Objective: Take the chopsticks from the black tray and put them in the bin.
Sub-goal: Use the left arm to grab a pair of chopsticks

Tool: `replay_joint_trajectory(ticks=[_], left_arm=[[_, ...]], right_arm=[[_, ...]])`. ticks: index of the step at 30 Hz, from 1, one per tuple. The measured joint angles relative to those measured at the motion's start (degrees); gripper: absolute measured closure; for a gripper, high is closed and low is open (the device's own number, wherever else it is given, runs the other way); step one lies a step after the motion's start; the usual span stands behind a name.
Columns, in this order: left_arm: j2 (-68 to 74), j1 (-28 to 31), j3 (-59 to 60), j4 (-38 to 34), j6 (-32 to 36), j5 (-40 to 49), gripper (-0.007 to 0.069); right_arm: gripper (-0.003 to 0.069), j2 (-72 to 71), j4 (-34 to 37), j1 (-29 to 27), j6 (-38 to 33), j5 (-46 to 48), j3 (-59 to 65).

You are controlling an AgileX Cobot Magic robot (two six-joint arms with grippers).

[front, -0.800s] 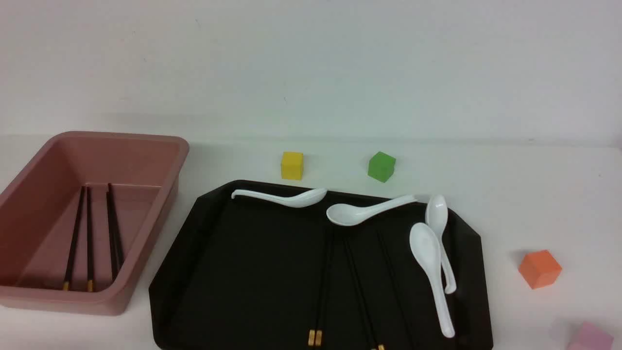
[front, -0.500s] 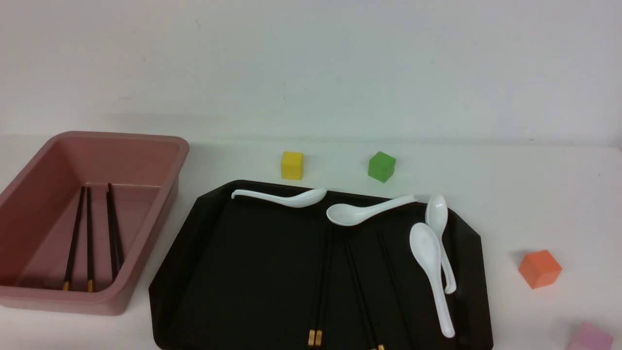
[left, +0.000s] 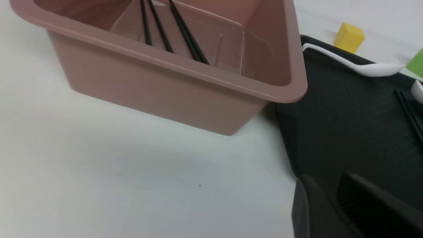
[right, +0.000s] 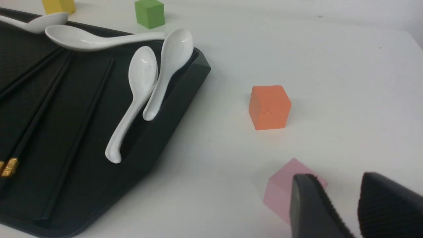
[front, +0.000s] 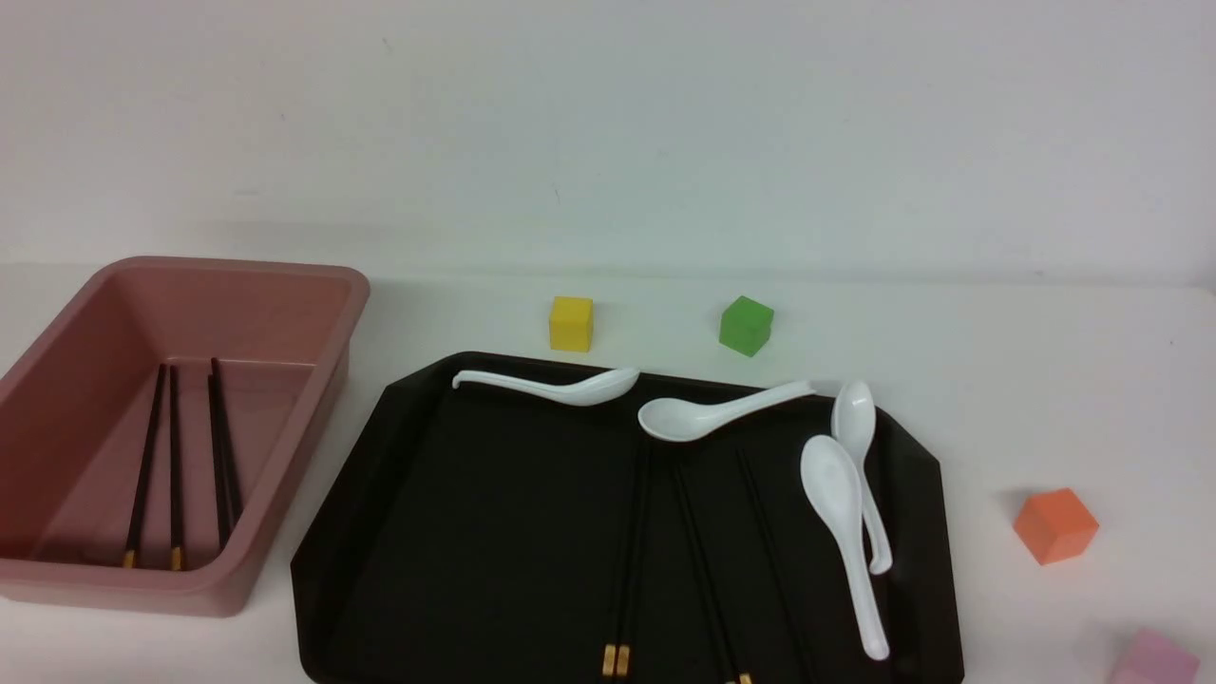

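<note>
Front view: the dusty-pink plastic bin (front: 214, 594) fills the left of the frame, with four black chopsticks (front: 176, 456) lying inside it. Lower centre holds the glossy black tray (front: 475, 570), where more black chopsticks (front: 703, 570) lie lengthwise, several showing gold-yellow ends near the bottom edge of the frame. Along the tray's far rim rest two white soup spoons (front: 679, 420), and toward its right side two more, touching each other. Beyond the tray, at upper centre, stand a yellow cube (front: 571, 324) and, to its right, a green cube (front: 747, 326). An orange cube (front: 1056, 526) sits at the right of the frame, and a pink cube (front: 1154, 659) in the lower right corner. In the right wrist view, the right gripper (right: 352, 198) has its fingers spread with a gap between them, near the pink cube. In the left wrist view, the left gripper (left: 330, 191) has its fingers slightly parted, pinching nothing.
</note>
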Motion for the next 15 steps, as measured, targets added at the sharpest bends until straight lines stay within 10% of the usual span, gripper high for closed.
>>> replay_joint_trajectory(ticks=[15], left_arm=[[0.0,0.0,0.0,-3.8,-1.9,-1.1,0.0482]], right_arm=[[0.0417,0.0,0.0,0.0,0.0,0.0,0.0]])
